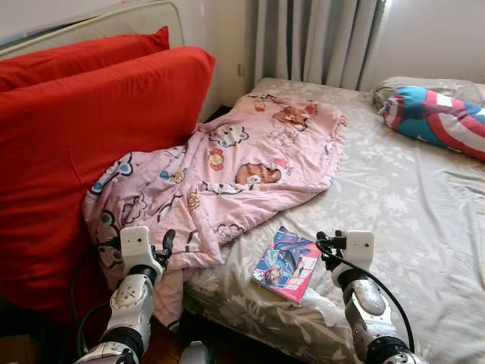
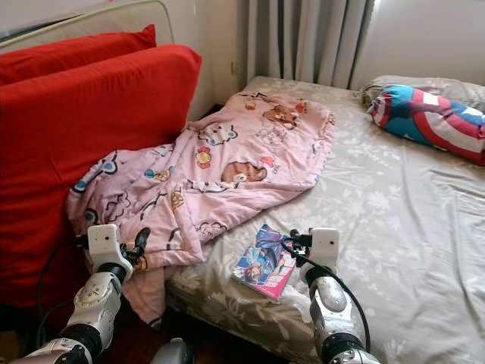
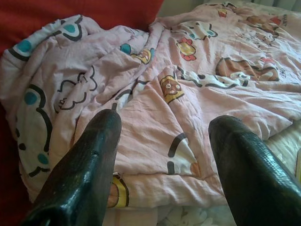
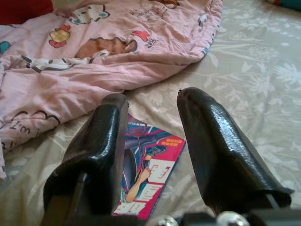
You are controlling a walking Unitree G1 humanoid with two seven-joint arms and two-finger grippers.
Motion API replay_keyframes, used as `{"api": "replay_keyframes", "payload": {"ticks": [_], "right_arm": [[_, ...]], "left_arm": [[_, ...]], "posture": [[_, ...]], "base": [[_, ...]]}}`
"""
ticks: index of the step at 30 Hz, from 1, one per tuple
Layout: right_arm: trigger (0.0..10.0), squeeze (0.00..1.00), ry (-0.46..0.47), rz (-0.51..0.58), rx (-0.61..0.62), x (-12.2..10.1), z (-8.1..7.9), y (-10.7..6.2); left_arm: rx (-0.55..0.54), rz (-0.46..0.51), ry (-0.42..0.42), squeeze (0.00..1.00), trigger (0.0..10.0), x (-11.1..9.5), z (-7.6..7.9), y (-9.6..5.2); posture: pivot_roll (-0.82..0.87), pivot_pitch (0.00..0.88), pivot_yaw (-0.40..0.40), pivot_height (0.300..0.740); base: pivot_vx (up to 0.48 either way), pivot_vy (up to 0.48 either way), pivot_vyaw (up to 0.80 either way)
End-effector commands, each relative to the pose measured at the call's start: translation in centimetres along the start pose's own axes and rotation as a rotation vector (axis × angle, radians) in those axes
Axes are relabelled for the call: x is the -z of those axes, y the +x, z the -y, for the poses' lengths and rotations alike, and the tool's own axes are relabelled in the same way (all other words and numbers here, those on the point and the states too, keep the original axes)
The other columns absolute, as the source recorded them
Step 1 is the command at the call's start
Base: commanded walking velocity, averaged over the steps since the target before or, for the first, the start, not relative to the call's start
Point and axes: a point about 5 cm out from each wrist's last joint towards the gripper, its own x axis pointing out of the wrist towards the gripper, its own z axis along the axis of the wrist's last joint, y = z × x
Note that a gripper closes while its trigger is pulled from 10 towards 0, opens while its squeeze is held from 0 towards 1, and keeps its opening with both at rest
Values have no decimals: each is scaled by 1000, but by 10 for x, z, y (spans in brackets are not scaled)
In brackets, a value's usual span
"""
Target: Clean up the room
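With both hands held spread, the right hand (image 4: pixel 150 141) is poised well above the bed, to the right of the magazine (image 1: pixel 286 263) at the bed (image 1: pixel 409 220) edge, which is best pinched by one edge, while the left hand (image 3: pixel 164 155) faces the rumpled pink blanket (image 1: pixel 227 167) beyond.

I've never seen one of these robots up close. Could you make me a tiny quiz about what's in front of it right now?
1. True or false: the comic book lies on the grey floral bed sheet, apart from the pink cartoon blanket.
2. Which hand is nearer the comic book: A) left hand B) right hand?
3. Fill in: the big cushions leaning beside the bed are coloured ____.

Key: 1 true. 2 B, its open fingers point at the book. 3 red.
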Motion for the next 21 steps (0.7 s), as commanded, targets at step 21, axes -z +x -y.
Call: {"api": "replay_keyframes", "payload": {"ticks": [21], "right_arm": [[10000, 0, 8, -33, -9, 5, -1, -1]], "left_arm": [[4, -38, -13, 0, 10000, 3, -3, 1]], "posture": [[-7, 0, -7, 597]], "base": [[0, 0, 0]]}}
